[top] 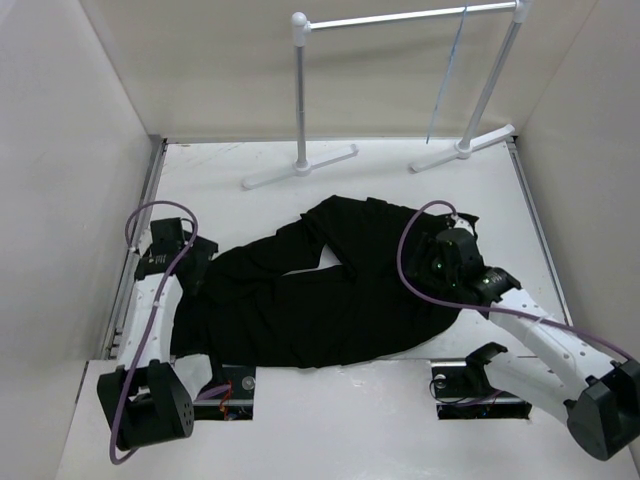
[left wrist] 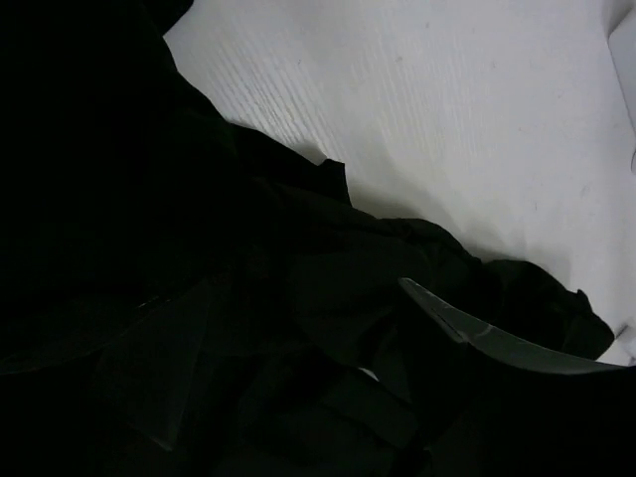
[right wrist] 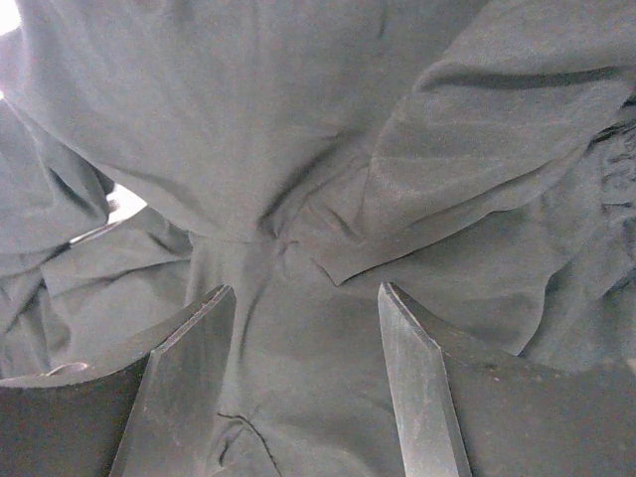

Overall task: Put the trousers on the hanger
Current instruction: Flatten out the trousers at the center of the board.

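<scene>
The black trousers (top: 320,300) lie spread across the middle of the table, legs to the left and gathered waist to the right. My left gripper (top: 185,262) sits at the leg end. In the left wrist view its fingers (left wrist: 497,338) stand apart over dark cloth (left wrist: 248,248), and the left gripper (left wrist: 298,298) is open. At the waist end my right gripper (top: 440,250) hangs just above the fabric (right wrist: 298,149). The right gripper (right wrist: 306,290) is open, with flat cloth showing between its fingertips. The pale-blue wire hanger (top: 447,75) hangs from the rack, far from both grippers.
A white tubular garment rack (top: 400,17) stands at the back on two posts with feet (top: 300,167). White walls close in the table (top: 380,175) on the left, right and back. Both arm bases sit at the near edge.
</scene>
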You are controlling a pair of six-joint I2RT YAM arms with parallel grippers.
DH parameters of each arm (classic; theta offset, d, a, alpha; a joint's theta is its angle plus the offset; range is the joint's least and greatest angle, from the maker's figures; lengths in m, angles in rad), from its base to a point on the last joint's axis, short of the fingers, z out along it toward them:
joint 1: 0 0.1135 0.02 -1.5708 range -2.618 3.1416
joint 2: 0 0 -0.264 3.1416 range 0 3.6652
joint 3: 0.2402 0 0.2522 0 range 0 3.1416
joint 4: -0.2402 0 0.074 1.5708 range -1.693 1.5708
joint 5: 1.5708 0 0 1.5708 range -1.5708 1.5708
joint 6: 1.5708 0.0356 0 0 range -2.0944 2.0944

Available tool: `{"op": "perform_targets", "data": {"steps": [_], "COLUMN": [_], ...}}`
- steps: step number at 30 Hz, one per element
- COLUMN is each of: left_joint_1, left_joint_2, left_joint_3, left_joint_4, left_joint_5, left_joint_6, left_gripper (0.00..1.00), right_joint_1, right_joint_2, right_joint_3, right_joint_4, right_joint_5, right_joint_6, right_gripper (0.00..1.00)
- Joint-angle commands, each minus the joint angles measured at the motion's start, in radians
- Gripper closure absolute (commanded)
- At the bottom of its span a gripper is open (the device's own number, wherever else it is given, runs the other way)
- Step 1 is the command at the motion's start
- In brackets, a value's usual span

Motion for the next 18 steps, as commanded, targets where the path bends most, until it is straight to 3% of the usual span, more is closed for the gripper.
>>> {"op": "perform_targets", "data": {"steps": [1, 6, 9, 11, 14, 18], "left_joint_1": [0.029, 0.037, 0.026, 0.017, 0.017, 0.017], "left_joint_2": [-0.017, 0.121, 0.169, 0.200, 0.201, 0.175], "left_joint_3": [0.004, -0.010, -0.015, -0.021, -0.036, 0.000], "left_joint_4": [0.090, 0.225, 0.273, 0.277, 0.280, 0.261], "left_joint_5": [0.029, 0.031, 0.020, 0.035, 0.042, 0.061], "left_joint_6": [-0.010, -0.015, -0.015, -0.015, -0.016, -0.018], "left_gripper": [0.27, 0.27, 0.35, 0.48, 0.76, 0.93], "right_joint_1": [0.035, 0.101, 0.141, 0.144, 0.138, 0.095], "right_joint_2": [0.020, 0.043, 0.049, 0.050, 0.040, 0.035], "right_joint_3": [0.013, 0.013, 0.011, 0.005, 0.001, 0.016], "right_joint_4": [0.039, 0.042, 0.045, 0.045, 0.047, 0.050], "right_joint_5": [-0.021, -0.023, -0.010, -0.009, -0.006, -0.009], "right_joint_6": [-0.014, -0.002, 0.010, 0.021, 0.032, 0.023], "right_gripper": [0.35, 0.35, 0.35, 0.35, 0.35, 0.35]}}
